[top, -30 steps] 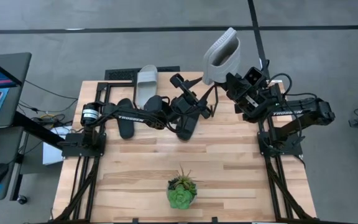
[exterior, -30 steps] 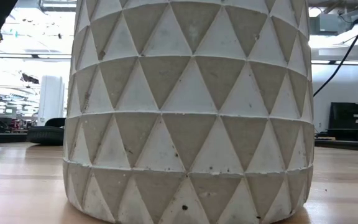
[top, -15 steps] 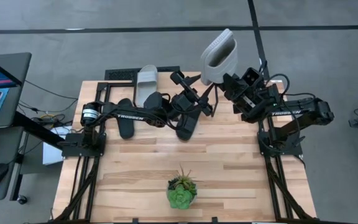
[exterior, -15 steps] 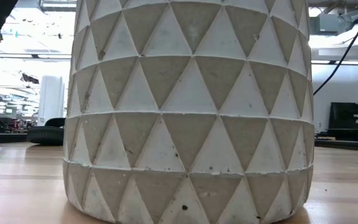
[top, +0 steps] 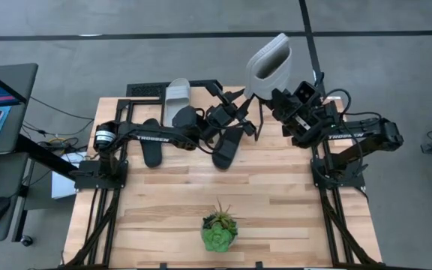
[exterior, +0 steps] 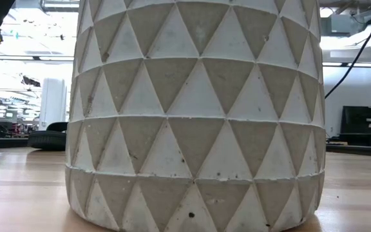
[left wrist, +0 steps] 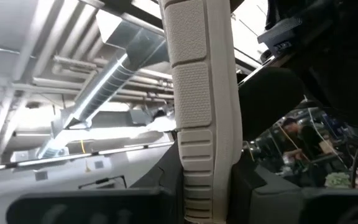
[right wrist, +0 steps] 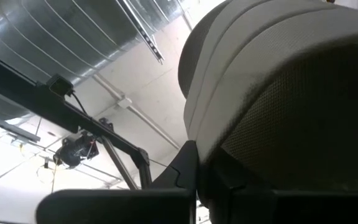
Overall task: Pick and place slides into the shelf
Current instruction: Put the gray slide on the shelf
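Slides lie and hang along the far half of the bench (top: 276,217). Going left to right in the high view: a black slide (top: 152,152) lies flat near the left arm's base, and a light grey slide (top: 176,97) lies just beyond it at the far edge, where the black wire frame of the shelf (top: 137,91) shows. Next comes the left pincer (top: 231,96), reaching over the far middle of the bench toward the raised grey slide; a second black slide (top: 227,147) lies on the bench just under that arm. In the left wrist view a pale ribbed sole edge (left wrist: 197,112) stands upright between the left pincer's dark fingers, which seem to press on it from both sides, though whether they truly clamp it I cannot tell. To the right, the right pincer (top: 276,94) is clamped on the raised light grey slide (top: 268,64), holding it up on end past the far edge of the bench. A small green plant (top: 218,231) sits near the front middle; its patterned pot (exterior: 198,109) fills the low view.
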